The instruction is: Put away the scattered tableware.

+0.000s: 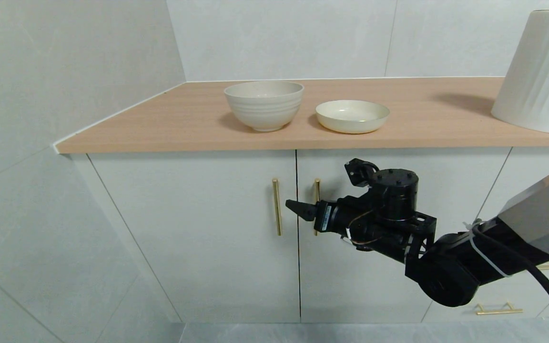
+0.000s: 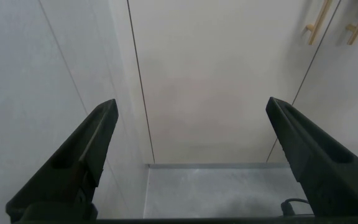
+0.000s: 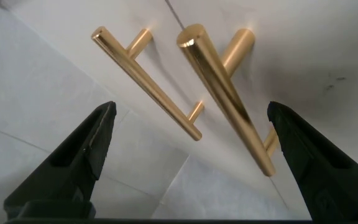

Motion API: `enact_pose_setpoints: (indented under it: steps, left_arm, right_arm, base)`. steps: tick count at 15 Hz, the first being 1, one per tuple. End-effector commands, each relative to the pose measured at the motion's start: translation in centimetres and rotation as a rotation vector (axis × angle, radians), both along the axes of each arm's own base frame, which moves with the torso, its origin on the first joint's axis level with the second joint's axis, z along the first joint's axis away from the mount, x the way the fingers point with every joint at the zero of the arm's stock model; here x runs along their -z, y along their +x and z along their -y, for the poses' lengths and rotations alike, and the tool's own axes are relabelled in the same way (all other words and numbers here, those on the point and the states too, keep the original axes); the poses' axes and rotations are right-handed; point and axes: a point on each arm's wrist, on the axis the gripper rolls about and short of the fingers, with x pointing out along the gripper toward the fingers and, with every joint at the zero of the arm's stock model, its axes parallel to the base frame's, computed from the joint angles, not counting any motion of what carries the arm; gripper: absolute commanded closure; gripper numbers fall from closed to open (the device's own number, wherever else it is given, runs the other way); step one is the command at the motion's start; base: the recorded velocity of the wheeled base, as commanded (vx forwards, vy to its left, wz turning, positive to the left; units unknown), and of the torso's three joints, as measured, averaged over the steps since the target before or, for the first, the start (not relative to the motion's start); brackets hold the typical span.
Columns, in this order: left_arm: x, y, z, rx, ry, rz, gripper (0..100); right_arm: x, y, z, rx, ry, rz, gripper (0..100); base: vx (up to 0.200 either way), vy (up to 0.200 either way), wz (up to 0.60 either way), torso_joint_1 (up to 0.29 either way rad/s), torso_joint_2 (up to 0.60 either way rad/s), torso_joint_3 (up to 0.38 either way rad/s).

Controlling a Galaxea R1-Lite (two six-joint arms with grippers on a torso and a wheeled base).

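My right gripper's (image 3: 190, 115) fingers are spread wide right at the right door's gold handle (image 3: 229, 99), holding nothing, my left gripper's (image 2: 191, 106) spread wide too, low before the left door (image 2: 216, 81), and up on the counter (image 1: 160, 128) the bowl (image 1: 264, 105) sits just left of the shallow dish (image 1: 352, 116), apart.

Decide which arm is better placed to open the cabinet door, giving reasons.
Right. The right gripper, open, sits at the right door's gold handle; the left gripper hangs low near the floor, away from it.
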Motion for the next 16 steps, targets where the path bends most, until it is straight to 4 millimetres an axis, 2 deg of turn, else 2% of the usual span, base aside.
enact_pose_setpoints:
  steps: [1, 9, 16]
  left_arm:
    - [0.0, 0.0, 0.0, 0.0, 0.0, 0.0, 0]
    - [0.0, 0.0, 0.0, 0.0, 0.0, 0.0, 0]
    - [0.0, 0.0, 0.0, 0.0, 0.0, 0.0, 0]
  right_arm:
    - [-0.1, -0.1, -0.1, -0.004, 0.004, -0.001, 0]
    - [-0.5, -1.2, -0.3, -0.037, 0.029, -0.026, 0]
    - [-2.0, -4.9, 2.0, -0.252, 0.043, -0.081, 0]
  base:
    - [0.0, 0.0, 0.0, 0.0, 0.0, 0.0]
    - [0.0, 0.0, 0.0, 0.0, 0.0, 0.0]
    - [0.0, 0.0, 0.0, 0.0, 0.0, 0.0]
